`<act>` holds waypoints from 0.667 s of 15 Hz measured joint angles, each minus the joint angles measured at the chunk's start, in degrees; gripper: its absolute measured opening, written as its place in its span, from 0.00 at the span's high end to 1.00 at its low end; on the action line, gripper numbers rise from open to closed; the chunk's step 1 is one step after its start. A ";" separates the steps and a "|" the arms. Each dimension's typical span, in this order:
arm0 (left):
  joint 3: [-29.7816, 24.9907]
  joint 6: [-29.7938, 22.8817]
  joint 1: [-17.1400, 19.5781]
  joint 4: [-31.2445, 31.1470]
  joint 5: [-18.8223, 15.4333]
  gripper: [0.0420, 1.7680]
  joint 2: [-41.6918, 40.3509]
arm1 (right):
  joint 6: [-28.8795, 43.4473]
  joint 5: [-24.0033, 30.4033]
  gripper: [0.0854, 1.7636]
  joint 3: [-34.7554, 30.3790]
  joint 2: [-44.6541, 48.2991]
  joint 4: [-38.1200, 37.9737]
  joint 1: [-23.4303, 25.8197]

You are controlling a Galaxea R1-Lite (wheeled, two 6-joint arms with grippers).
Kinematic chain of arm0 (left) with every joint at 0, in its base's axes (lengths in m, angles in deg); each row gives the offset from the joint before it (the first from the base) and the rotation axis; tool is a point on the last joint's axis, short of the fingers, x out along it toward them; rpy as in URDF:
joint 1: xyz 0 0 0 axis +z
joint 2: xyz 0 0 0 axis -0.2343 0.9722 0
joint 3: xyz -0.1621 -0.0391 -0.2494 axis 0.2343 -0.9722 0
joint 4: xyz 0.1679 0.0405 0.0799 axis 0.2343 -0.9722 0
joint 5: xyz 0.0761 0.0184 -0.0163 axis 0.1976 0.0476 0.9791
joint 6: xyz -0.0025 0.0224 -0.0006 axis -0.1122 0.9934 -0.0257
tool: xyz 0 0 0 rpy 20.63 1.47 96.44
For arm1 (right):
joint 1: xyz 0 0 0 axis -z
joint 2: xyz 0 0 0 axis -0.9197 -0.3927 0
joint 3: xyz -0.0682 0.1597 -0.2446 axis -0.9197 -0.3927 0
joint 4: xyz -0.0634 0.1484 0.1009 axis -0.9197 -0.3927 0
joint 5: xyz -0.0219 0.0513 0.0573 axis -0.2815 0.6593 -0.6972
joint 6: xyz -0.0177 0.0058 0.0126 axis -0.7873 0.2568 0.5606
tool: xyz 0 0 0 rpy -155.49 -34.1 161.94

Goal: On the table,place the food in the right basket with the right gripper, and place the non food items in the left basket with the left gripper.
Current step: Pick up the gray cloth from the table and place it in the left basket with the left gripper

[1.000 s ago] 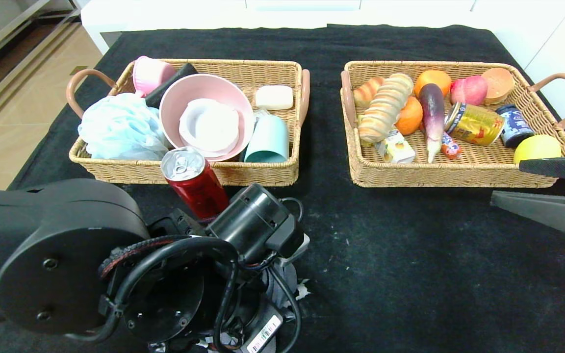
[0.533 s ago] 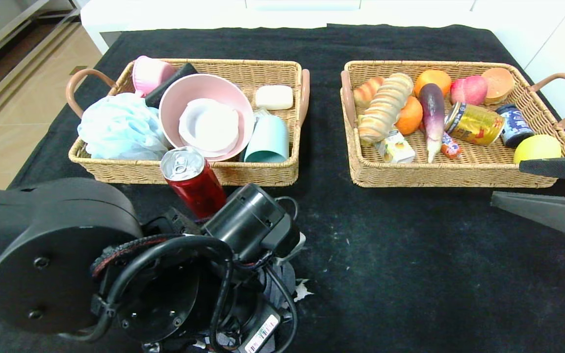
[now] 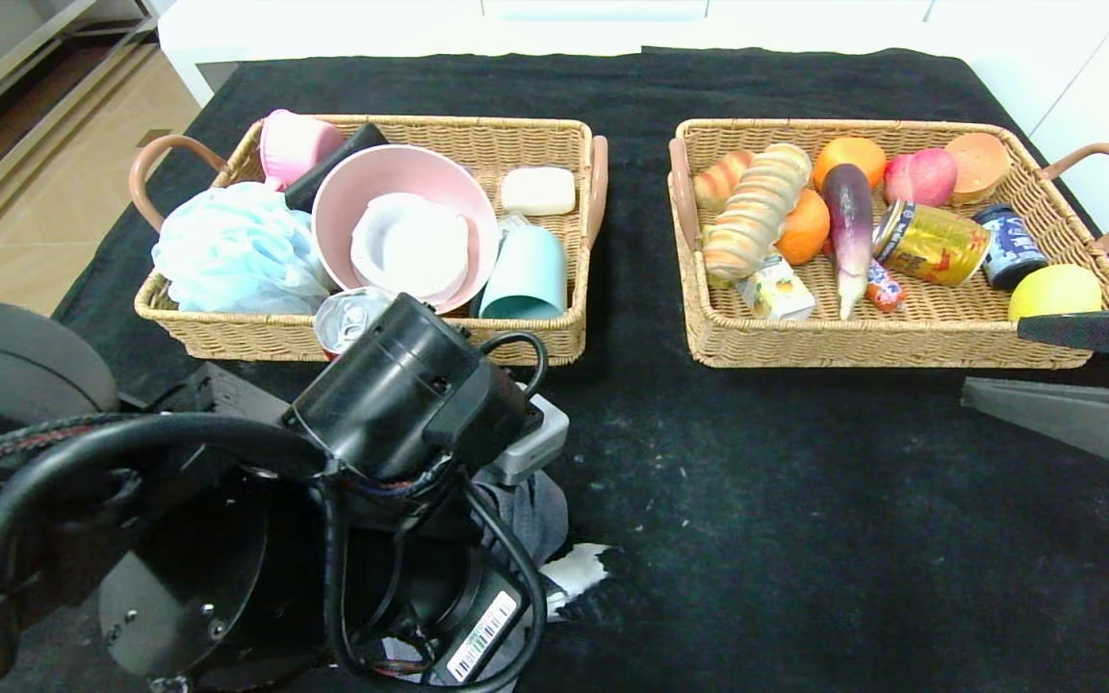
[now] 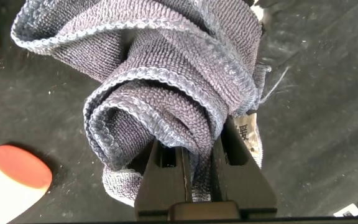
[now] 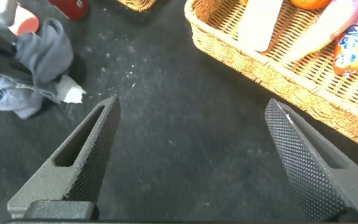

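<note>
Left gripper [image 4: 190,168] clamped on the grey cloth [image 4: 173,81], near the table's [image 3: 757,500] front-left edge. Red can [image 3: 348,318] upright just behind it, touching the left basket's [image 3: 516,348] front wall. Right gripper [image 5: 191,155] spread wide, holding nothing, by the right basket's [image 3: 901,351] front-right corner.

Grey cloth [image 4: 166,93] (black table [image 3: 805,529])

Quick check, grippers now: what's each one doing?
Left gripper: shut on the grey cloth, near the table's front edge.
Right gripper: open, holding nothing, parked above the table before the right basket.
</note>
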 joint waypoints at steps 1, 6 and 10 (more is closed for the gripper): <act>-0.16 0.00 0.00 0.02 -0.04 0.87 -0.40 | 0.00 0.00 0.04 -0.02 -0.01 0.00 -0.02; -0.44 -0.05 0.00 0.09 -0.39 0.87 -1.57 | 0.02 0.02 0.04 -0.02 -0.01 0.01 -0.02; 0.23 -1.23 -0.16 0.52 -1.30 0.87 -2.30 | 0.00 0.02 0.04 0.00 -0.01 0.00 -0.02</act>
